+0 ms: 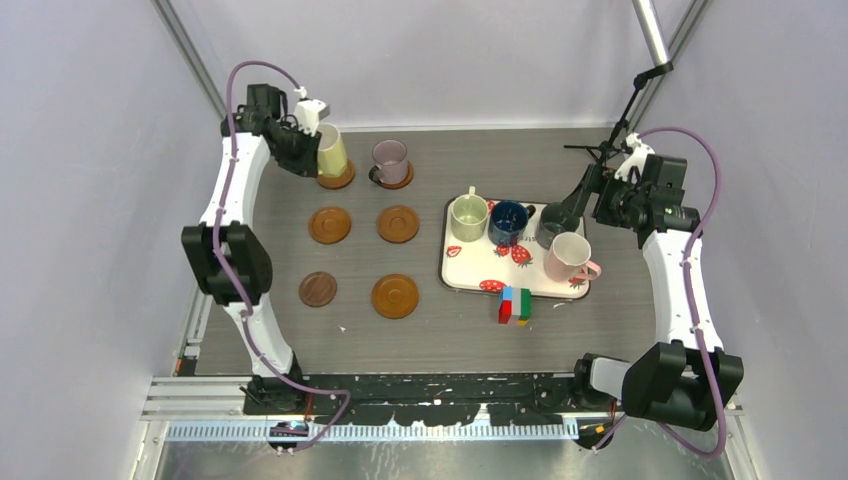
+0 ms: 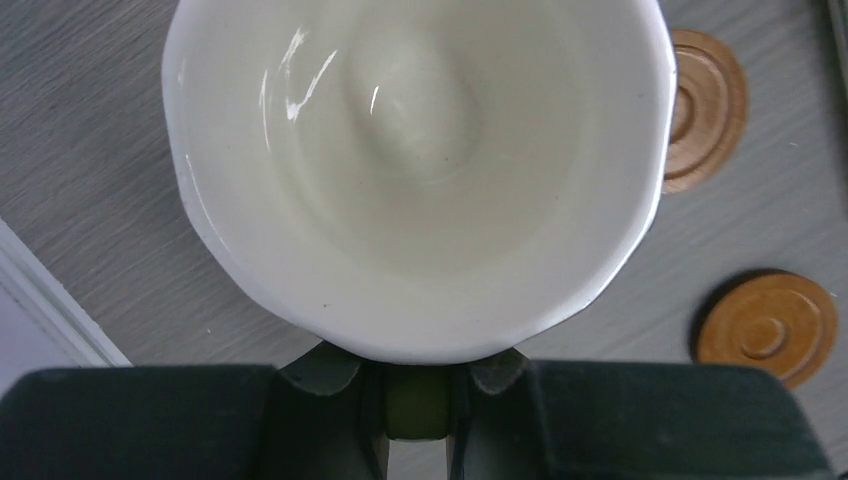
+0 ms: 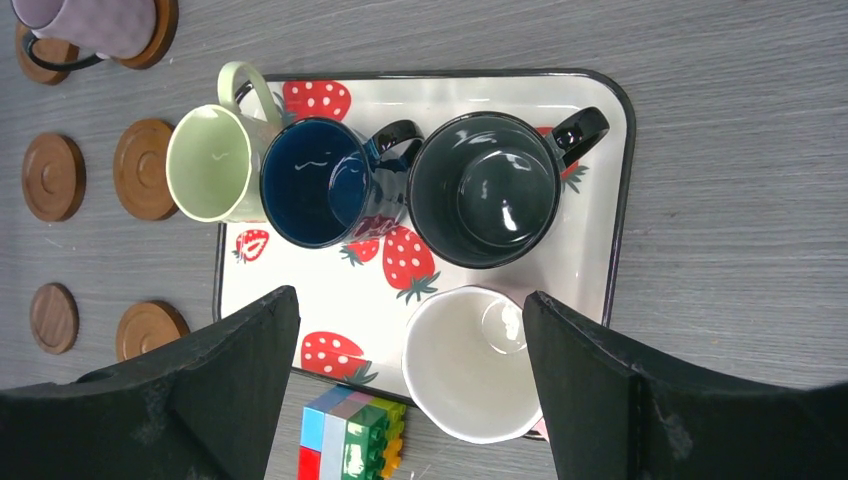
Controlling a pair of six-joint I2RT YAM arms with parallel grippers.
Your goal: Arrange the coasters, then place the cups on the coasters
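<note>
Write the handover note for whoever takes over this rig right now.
Left gripper: shut on the yellow cup, which is tilted at the far-left coaster; I can't tell if it's set down.
Right gripper: open, empty, above the tray.
Done: coasters laid out in two columns; mauve cup on its coaster.
Left: seat the yellow cup, then move the green cup, blue cup, grey cup and pink cup from the tray to the four bare coasters.

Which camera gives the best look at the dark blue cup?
The right wrist view: the dark blue cup sits large on the tray, its inside visible. The top external view shows it only small. The left wrist view misses it.
</note>
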